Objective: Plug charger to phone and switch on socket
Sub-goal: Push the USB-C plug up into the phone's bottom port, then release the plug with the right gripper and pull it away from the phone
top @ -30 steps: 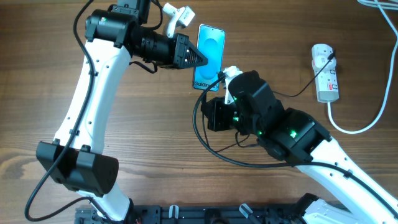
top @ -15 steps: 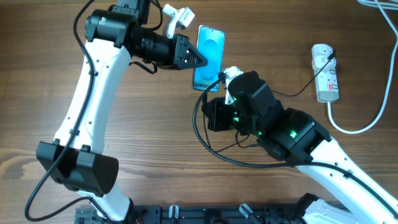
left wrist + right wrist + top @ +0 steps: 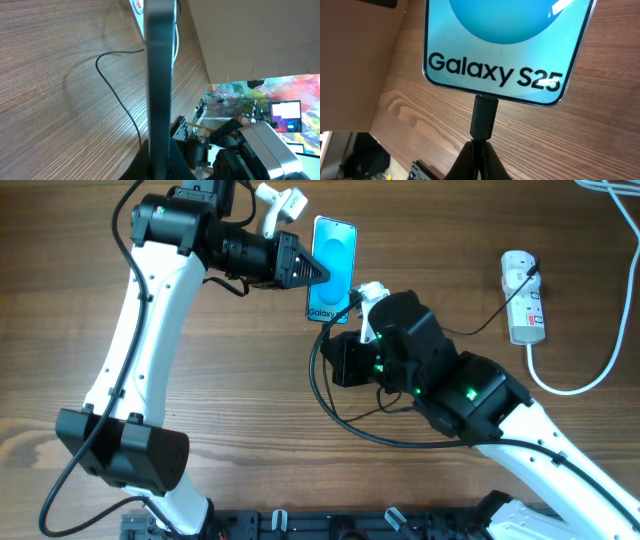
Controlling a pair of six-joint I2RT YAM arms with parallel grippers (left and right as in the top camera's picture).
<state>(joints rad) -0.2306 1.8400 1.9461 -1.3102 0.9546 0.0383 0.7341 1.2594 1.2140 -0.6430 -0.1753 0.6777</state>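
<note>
The phone (image 3: 333, 268) has a cyan screen with "Galaxy S25" text and is held off the table. My left gripper (image 3: 312, 270) is shut on its long edge; the left wrist view shows the phone (image 3: 160, 75) edge-on between the fingers (image 3: 161, 165). My right gripper (image 3: 480, 150) is shut on the charger cable just behind its dark connector (image 3: 484, 116), whose tip meets the phone's bottom edge (image 3: 495, 45). The thin black cable (image 3: 330, 405) loops under the right arm and runs to a plug in the white socket strip (image 3: 525, 297) at the right.
The strip's thick white cord (image 3: 600, 370) curves along the right edge of the wooden table. A black rail (image 3: 350, 525) runs along the front edge. A second white cord (image 3: 610, 195) lies at the top right corner.
The left gripper and phone have shifted slightly left and up. The right arm has followed slightly, staying under the phone's bottom end.
</note>
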